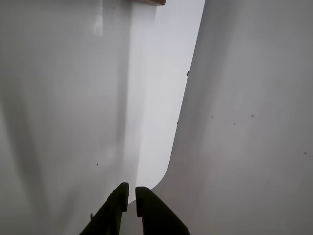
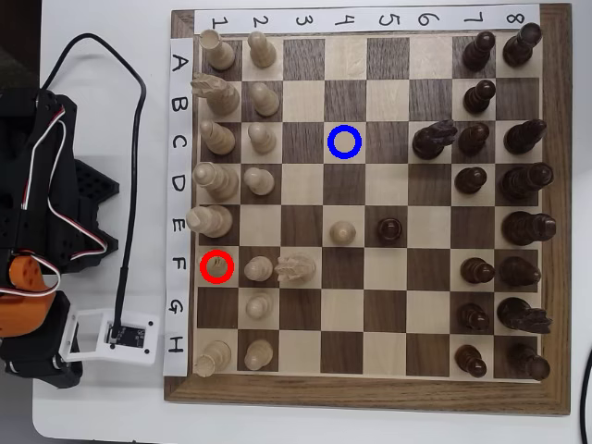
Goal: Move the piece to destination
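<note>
Bright, even light from above in the overhead view; sharp focus, short soft shadows beside pieces. Dimmer and grey in the wrist view, soft focus, faint glare streak near top.

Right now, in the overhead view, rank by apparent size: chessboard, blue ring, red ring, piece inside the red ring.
1. Chessboard.
2. Blue ring and red ring: alike, unranked.
3. Piece, fitting inside the red ring.

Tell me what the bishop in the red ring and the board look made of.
The bishop looks like pale, unstained wood with a smooth finish, though it is seen from above and small. The board looks wooden: grain streaks show in the light and dark-brown squares and in the frame, with a low sheen, possibly varnish.
</note>
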Robot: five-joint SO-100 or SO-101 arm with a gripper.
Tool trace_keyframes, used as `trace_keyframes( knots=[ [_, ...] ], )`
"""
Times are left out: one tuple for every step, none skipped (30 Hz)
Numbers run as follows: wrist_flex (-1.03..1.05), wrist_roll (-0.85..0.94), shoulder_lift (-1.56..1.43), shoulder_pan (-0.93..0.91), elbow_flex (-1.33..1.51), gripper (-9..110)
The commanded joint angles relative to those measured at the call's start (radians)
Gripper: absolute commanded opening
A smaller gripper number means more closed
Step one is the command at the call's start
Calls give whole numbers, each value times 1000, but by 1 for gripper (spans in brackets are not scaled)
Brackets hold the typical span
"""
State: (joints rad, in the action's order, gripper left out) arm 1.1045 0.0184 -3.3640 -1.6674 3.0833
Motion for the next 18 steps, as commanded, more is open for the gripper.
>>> trace_keyframes(
  knots=[
    [-2,-17,-51,-21,34,2],
    [-8,-26,-41,-35,31,1],
    [-12,-34,-28,-51,26,1],
    [-15,-41,-14,-63,17,0],
    [-14,-43,-5,-66,5,0],
    [-3,-38,2,-58,-12,0],
    [14,-43,14,-52,-32,2],
    [38,-87,31,-49,-57,5],
    [64,-150,48,-46,-83,7],
    [86,-190,63,-43,-112,7],
    [101,-202,80,-52,-143,7],
    [114,-202,97,-64,-172,5],
    [124,-222,118,-60,-202,5],
    [135,-241,143,-49,-236,5],
    [149,-265,166,-38,-270,5],
    [164,-291,189,-34,-302,4],
    [178,-314,210,-34,-333,4],
    [193,-331,230,-34,-364,4]
  ],
)
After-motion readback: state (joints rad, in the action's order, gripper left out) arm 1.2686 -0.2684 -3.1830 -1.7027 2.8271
